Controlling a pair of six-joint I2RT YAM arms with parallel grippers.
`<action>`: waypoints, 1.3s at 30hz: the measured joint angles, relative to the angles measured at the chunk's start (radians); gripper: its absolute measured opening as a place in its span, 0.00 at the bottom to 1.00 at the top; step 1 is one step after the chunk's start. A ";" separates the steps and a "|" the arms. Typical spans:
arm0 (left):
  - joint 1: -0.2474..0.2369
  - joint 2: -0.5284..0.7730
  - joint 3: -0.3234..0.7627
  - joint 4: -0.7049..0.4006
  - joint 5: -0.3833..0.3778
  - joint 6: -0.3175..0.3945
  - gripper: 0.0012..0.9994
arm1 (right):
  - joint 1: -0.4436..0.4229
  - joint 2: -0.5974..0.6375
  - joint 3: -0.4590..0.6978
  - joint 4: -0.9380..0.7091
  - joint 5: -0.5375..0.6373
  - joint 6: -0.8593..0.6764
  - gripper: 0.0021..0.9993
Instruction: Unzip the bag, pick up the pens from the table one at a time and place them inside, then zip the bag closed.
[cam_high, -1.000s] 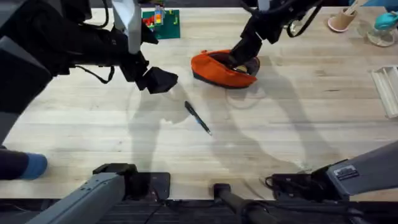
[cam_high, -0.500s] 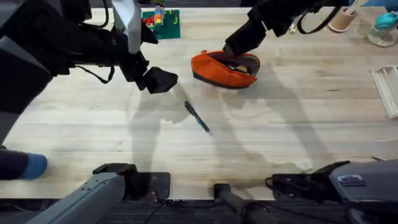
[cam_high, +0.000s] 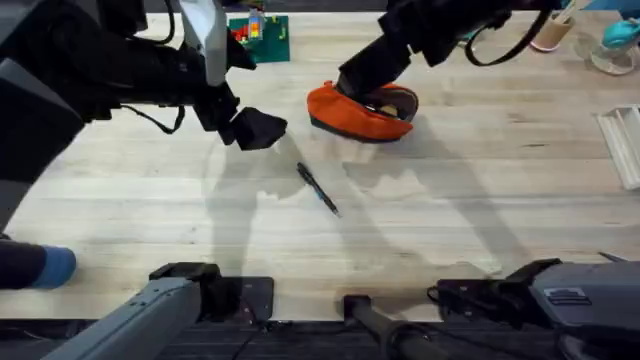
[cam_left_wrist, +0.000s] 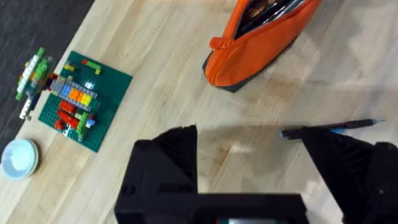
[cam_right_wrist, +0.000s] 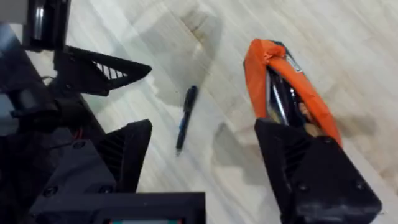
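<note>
Step judged: pouch unzipped, one pen apparently stowed, one left to fetch.

Upper left of the overhead frame: left pincer (cam_high: 252, 128) hung above the light wooden plank counter (cam_high: 150, 210), fingers spread, nothing held. A green building-brick plate (cam_high: 262, 38) is seen beyond it, clear of the work.

Centre: slim dark pen with a bluish part (cam_high: 318, 189), lying free and diagonal.

Upper centre-right: small oblong orange fabric pouch (cam_high: 350, 108), mouth gaping, dark items inside. Right pincer (cam_right_wrist: 205, 155) poised above it, released and empty.

Next: descent onto the pen, fingers across the barrel. No obstruction noted.
</note>
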 joint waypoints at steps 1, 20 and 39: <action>0.002 0.000 0.000 0.000 0.008 0.006 0.99 | 0.005 0.000 0.000 0.000 0.000 0.016 1.00; 0.293 -0.057 0.000 -0.192 0.272 0.316 0.99 | 0.090 0.000 0.000 0.000 0.032 0.286 1.00; 0.437 0.075 0.000 -0.287 0.290 0.578 0.99 | 0.306 0.000 -0.161 0.060 0.310 0.365 1.00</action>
